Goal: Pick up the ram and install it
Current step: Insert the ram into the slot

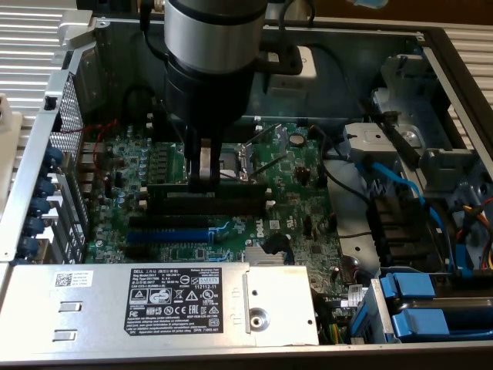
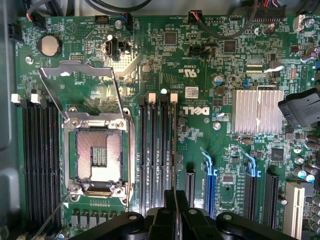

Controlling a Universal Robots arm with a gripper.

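Note:
The ram [image 1: 246, 190] is a long dark stick standing on edge along the black slots beside the open CPU socket [image 1: 239, 158]. My gripper [image 1: 204, 183] comes straight down on its middle, fingers shut on it. Whether its lower edge sits inside a slot I cannot tell. In the wrist view the gripper [image 2: 172, 212] shows with its jaws together, and the ram's thin top edge [image 2: 173, 165] runs away from them in line with the memory slots [image 2: 152, 150].
More black slots [image 1: 192, 220] and a blue slot [image 1: 169, 235] lie nearer the grey power supply box [image 1: 154, 304]. A silver heatsink [image 2: 257, 112] sits on the board. Blue drive caddies [image 1: 431, 308] and cables [image 1: 385, 181] crowd the exterior view's right. Case walls surround the board.

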